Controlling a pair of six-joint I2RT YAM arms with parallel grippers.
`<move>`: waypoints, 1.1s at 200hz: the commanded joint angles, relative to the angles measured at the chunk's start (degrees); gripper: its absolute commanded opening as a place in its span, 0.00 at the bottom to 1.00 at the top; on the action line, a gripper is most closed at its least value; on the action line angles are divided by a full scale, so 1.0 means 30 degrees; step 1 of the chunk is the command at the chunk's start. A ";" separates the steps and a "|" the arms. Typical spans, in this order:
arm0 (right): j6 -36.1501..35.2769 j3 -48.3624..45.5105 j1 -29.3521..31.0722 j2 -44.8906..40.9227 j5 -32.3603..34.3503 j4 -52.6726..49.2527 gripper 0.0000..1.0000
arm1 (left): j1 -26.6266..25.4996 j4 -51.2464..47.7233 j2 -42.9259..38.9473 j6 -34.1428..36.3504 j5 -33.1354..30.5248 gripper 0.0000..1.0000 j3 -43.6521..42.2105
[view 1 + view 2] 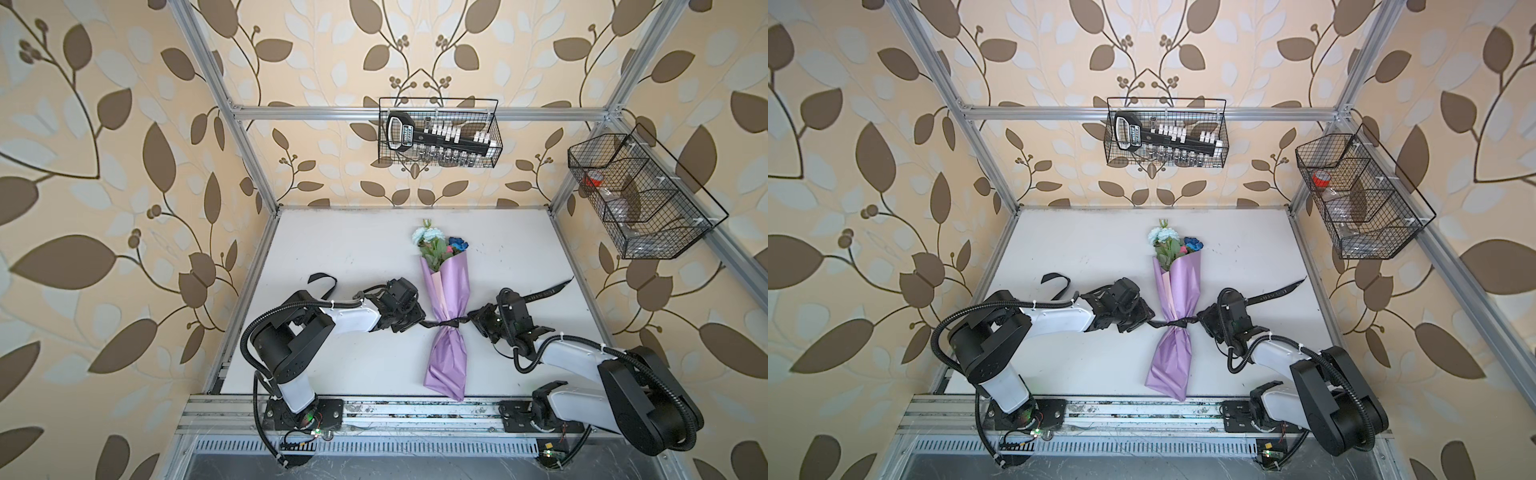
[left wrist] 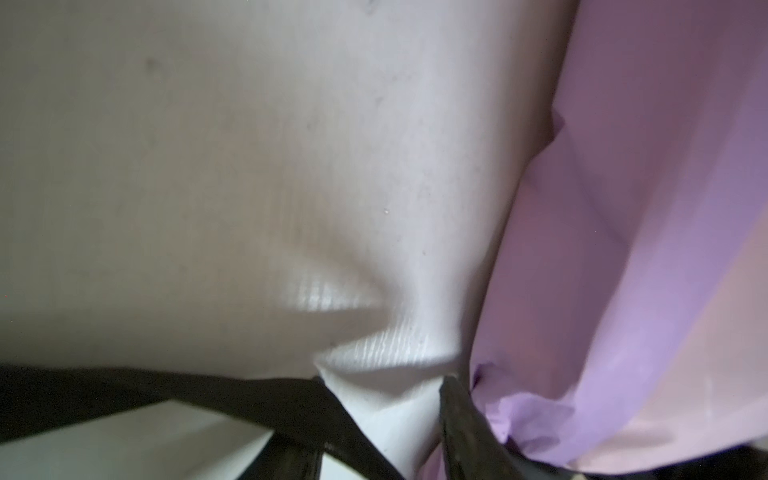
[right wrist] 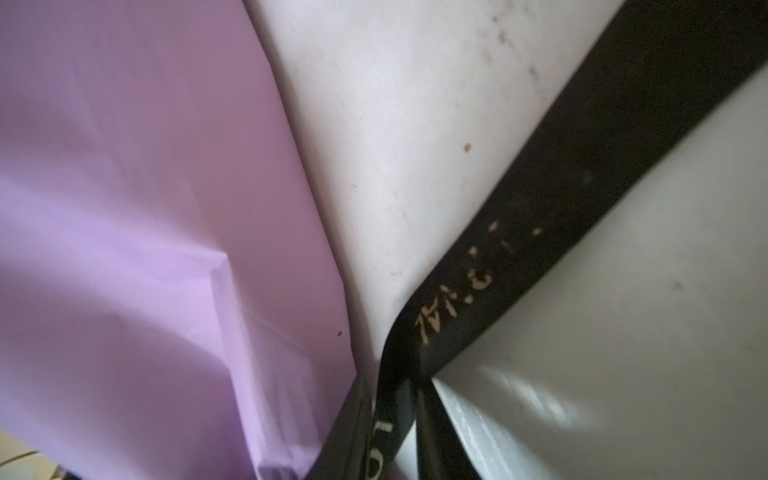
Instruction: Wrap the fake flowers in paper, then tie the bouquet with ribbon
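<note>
Both top views: bouquet of fake flowers lying mid-surface, blooms far; black ribbon cinched round its waist, pinched by right end effector, left end effector closing on it; left wrist: ribbon loose between the open fingers, beside wrapping paper; right wrist: ribbon pinched beside wrapping paper; risk judged: an uneven pull could drag the bouquet sideways, or the ribbon could slip free.
</note>
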 commanded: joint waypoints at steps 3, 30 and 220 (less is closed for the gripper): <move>-0.0525 0.0448 -0.0066 -0.0678 0.1164 -0.1322 0.08 | -0.0002 -0.3610 0.1059 0.0226 -0.1615 0.29 -0.0392; -0.1186 0.0686 -0.0178 -0.1249 0.2130 -0.2226 0.00 | 0.0027 -0.4696 0.0881 0.0667 -0.2597 0.12 0.0258; -0.8695 0.3681 -0.1301 -0.1411 0.1649 -0.4370 0.00 | 0.0767 -0.3944 -0.2315 0.4093 -0.2918 0.00 0.0371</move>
